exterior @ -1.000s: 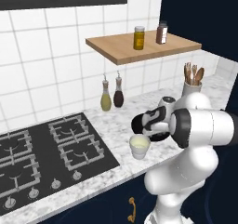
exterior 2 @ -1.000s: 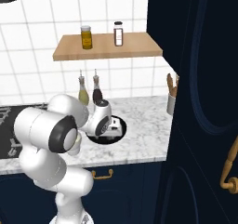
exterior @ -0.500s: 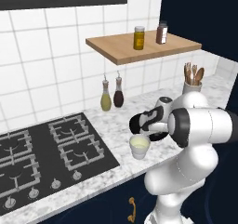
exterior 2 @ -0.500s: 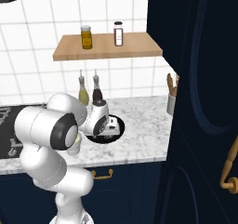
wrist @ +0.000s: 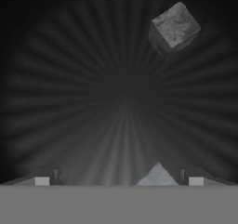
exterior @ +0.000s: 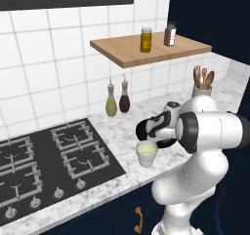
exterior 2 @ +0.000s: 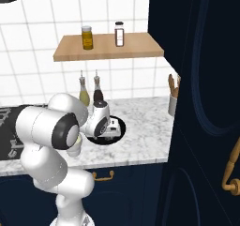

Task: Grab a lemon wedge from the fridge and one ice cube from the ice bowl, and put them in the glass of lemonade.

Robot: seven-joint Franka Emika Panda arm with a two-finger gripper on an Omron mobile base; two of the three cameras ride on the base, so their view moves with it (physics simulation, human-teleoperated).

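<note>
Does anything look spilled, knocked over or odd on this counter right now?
Nothing stands out. The glass of lemonade stands upright on the marble counter with no spill around it, and the two bottles by the wall are upright. Two ice cubes lie in the dark ice bowl.

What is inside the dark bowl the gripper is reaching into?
In the hand view, one grey ice cube lies on the ribbed floor of the dark bowl, and a second pale corner pokes up by the open gripper, its lower part cut off at the view's bottom.
</note>
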